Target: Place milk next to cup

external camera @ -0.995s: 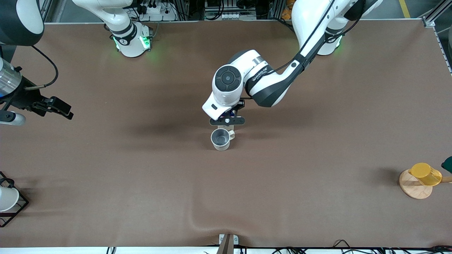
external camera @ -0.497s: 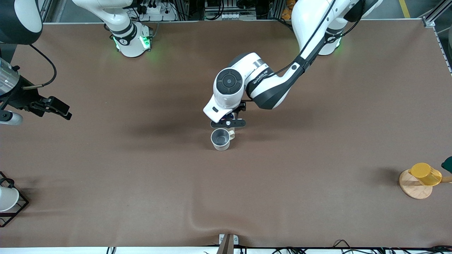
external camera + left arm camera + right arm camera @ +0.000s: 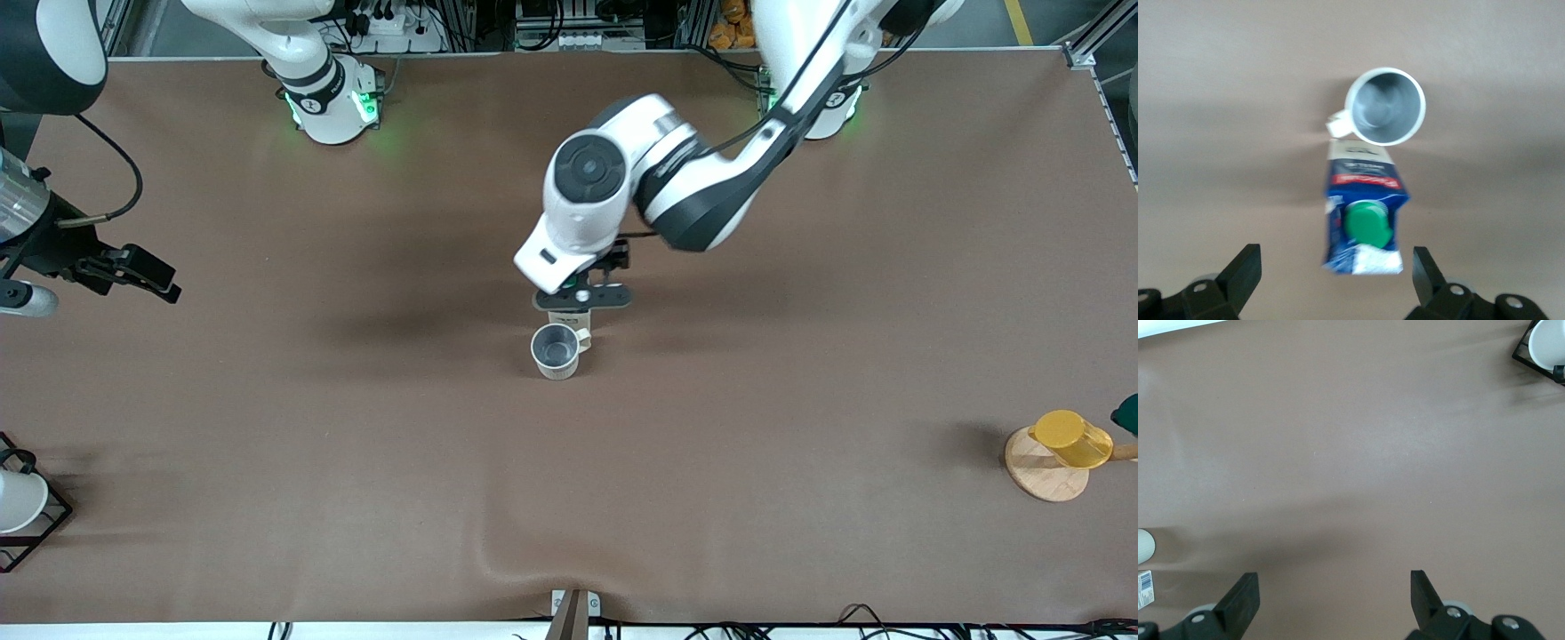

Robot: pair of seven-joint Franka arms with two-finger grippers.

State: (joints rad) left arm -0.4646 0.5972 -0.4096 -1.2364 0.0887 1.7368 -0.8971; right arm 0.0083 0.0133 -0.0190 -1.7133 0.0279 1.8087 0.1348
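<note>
Brown tabletop (image 3: 800, 373) carries one milk (image 3: 1363, 223) carton, upright, touching one cup (image 3: 1386, 107) on the side farther from the front camera. Left tool (image 3: 1331, 280) above milk, fingers apart. Front view hides most of the carton. Right tool (image 3: 1328, 603) waits, fingers apart.

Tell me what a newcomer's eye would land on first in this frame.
The left arm reaching to mid-table, its left pincer open above the milk, which stands upright on the table right beside the cup, just farther from the front camera. Next, the yellow cup on a round wooden stand at the left arm's end. The right pincer waits open above bare cloth at the right arm's end.
</note>
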